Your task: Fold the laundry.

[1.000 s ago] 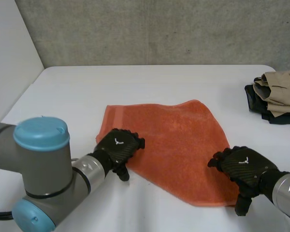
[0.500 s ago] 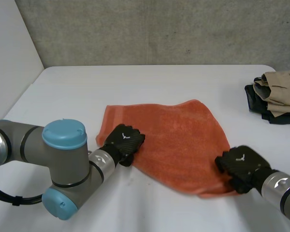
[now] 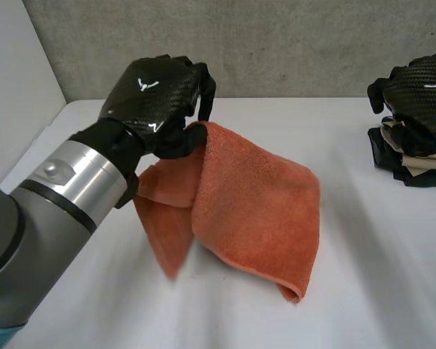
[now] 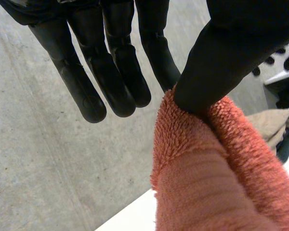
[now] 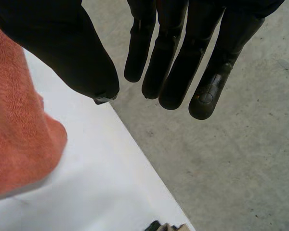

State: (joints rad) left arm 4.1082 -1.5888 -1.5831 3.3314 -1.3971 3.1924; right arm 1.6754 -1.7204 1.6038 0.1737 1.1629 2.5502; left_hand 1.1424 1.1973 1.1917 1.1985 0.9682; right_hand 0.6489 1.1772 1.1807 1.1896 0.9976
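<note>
An orange towel (image 3: 254,203) hangs in the air over the white table (image 3: 370,283), folded loosely on itself, its lower tip close to the tabletop. My left hand (image 3: 156,98) is raised high and holds it by an upper corner. In the left wrist view the thumb (image 4: 221,62) pinches the towel's edge (image 4: 207,183) while the fingers (image 4: 115,82) stay straight beside it. My right hand (image 3: 421,83) is up at the far right, apart from the towel. Its fingers (image 5: 183,57) are straight and hold nothing, with the towel (image 5: 14,134) off to the thumb's side.
A pile of beige and dark clothes (image 3: 414,156) lies at the table's right edge, just under my right hand. A grey concrete wall (image 3: 276,43) stands behind the table. The left arm fills the near left corner.
Both hands have risen from the table. The left hand closed on the towel's near left corner and lifted it. The right hand came off the near right corner and went up.
</note>
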